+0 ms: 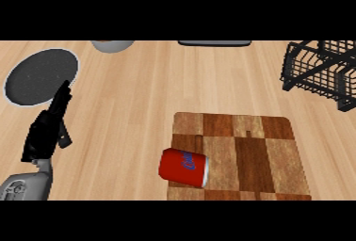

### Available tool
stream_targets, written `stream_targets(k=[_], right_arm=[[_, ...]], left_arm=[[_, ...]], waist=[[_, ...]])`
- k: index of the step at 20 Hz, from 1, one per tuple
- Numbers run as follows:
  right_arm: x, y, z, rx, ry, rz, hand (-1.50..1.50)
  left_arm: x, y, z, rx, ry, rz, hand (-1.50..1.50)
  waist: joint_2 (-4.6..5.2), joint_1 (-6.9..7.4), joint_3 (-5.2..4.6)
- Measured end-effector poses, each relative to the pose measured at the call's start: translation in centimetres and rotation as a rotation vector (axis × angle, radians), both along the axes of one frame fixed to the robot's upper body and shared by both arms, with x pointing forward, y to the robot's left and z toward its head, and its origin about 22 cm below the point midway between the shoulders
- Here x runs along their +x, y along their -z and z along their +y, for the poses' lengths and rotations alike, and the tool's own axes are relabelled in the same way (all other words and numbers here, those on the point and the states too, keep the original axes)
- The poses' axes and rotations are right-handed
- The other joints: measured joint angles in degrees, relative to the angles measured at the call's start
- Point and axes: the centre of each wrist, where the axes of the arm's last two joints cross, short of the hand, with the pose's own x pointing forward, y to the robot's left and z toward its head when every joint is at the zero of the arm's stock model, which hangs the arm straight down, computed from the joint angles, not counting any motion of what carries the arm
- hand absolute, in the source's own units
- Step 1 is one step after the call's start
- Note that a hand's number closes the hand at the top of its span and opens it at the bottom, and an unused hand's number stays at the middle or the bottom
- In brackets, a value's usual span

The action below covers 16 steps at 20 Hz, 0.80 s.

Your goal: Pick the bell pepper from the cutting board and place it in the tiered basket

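Note:
A checkered wooden cutting board lies at the lower right of the counter. On its near left part lies a red can with blue lettering, on its side. No bell pepper shows in view. The black wire tiered basket stands at the far right edge, partly cut off. My left hand shows at the left with straight fingers pointing away, holding nothing, well apart from the board. My right hand is out of view.
A dark round plate with a pale rim sits at the far left, just beyond my left hand's fingertips. A grey bowl and a dark flat object touch the far edge.

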Motion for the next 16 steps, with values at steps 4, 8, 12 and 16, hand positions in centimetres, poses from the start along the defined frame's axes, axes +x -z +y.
stream_targets(k=[4,8,12,16], right_arm=[[-0.1,1.0,-1.2,0.071,-0.035,0.019,1.5],[-0.2,2.2,-1.9,0.172,-0.06,0.039,1.5],[-0.3,2.9,-2.9,0.316,-0.032,0.022,-1.5],[-0.7,3.3,-3.7,0.38,-0.06,-0.039,-1.5]], left_arm=[[0.7,0.0,0.0,-0.003,0.003,0.007,0.0],[0.9,0.1,0.0,0.0,-0.002,0.002,0.0],[0.5,0.0,0.0,-0.002,-0.002,0.001,0.0],[0.6,-0.1,0.3,0.001,0.0,0.002,0.0]], waist=[[0.03,-0.08,-0.02],[-0.11,-0.04,-0.3],[-0.41,0.28,-0.79],[-0.57,0.37,-1.21]])
